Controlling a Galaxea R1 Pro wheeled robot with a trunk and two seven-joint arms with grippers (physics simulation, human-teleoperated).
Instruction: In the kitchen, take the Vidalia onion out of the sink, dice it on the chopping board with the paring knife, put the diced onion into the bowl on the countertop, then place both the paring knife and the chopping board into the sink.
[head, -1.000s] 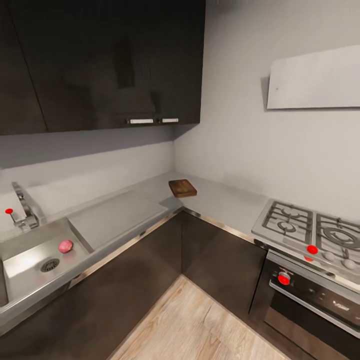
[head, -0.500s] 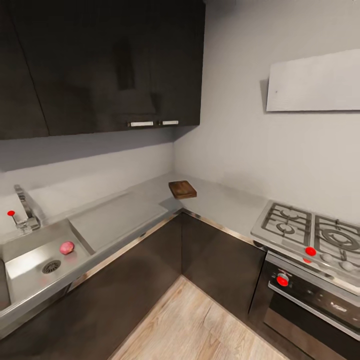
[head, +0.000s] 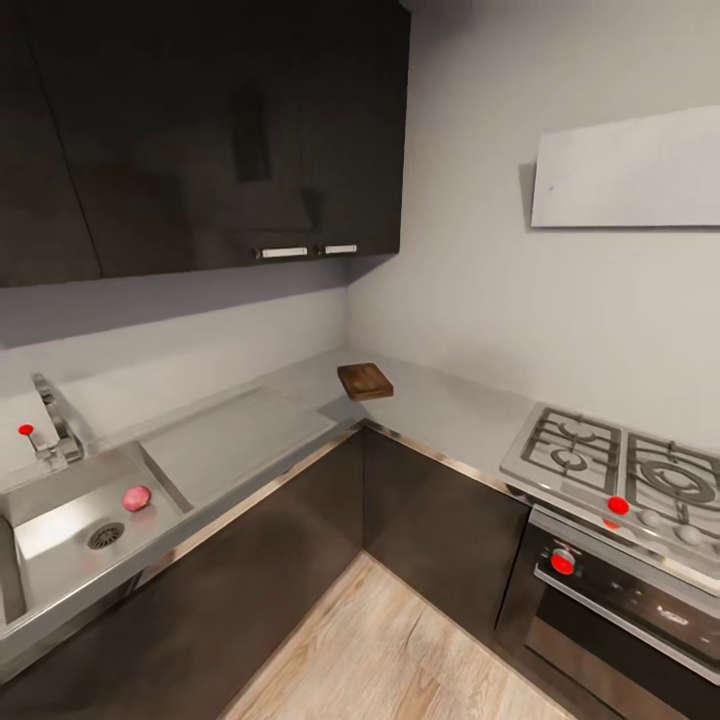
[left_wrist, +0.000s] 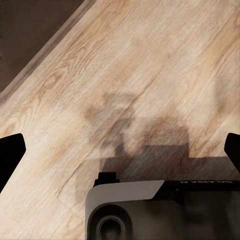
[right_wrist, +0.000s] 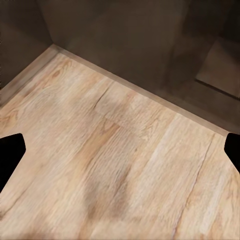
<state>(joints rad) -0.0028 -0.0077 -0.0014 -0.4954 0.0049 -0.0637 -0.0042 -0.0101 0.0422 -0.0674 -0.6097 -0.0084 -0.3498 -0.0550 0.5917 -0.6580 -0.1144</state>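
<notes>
In the head view, the steel sink (head: 55, 520) sits at the left of the countertop (head: 440, 408). The Vidalia onion (head: 136, 497), pinkish-red and round, lies in the basin beside the drain (head: 105, 536). The dark brown chopping board (head: 364, 381) lies in the counter's back corner. The paring knife and the bowl are out of view. My left gripper (left_wrist: 120, 152) is open over the wooden floor, its dark fingertips (left_wrist: 10, 155) wide apart. My right gripper (right_wrist: 120, 152) is open too, above the floor near the cabinet base.
A chrome tap (head: 55, 425) with a red knob stands behind the sink, and a flat drainboard (head: 235, 440) lies to its right. A gas hob (head: 620, 465) and oven (head: 620, 600) are at the right. Dark wall cabinets (head: 200, 130) hang above. Wooden floor (head: 390, 650) lies ahead.
The whole head view has shifted slightly, so the camera has moved. The onion and the chopping board stay where they were.
</notes>
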